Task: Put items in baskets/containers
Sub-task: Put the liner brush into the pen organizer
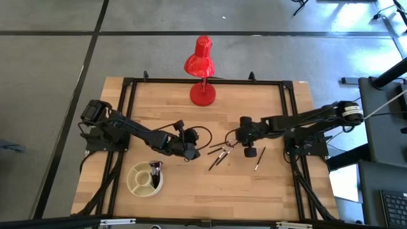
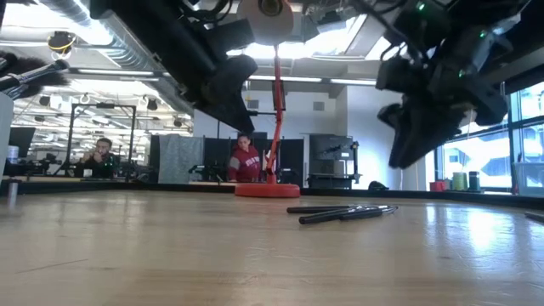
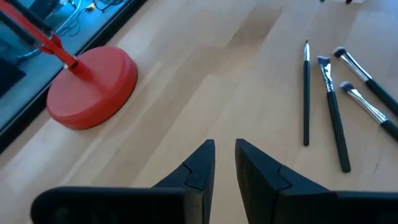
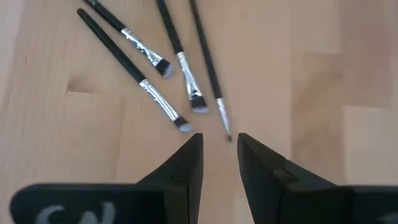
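Several thin dark-handled makeup brushes (image 1: 219,153) lie loose on the wood at mid-table; they also show as brushes (image 4: 155,81), brushes (image 3: 333,106) and brushes (image 2: 340,212). One more brush (image 1: 259,159) lies apart to their right. The cream divided dish (image 1: 144,179) stands near the table's near left edge with brushes (image 1: 155,169) in its right outer cup. My right gripper (image 4: 219,142) hovers narrowly open above the tip of the thinnest brush (image 4: 222,121). My left gripper (image 3: 225,152), narrowly open and holding nothing, hangs left of the brushes, raised off the table.
A red desk lamp (image 1: 202,76) stands by its round base (image 3: 93,87) at the far middle of the table. A black frame rail (image 1: 203,81) runs around the tabletop. Bare wood lies near the right and near edges. People sit in the room beyond (image 2: 245,160).
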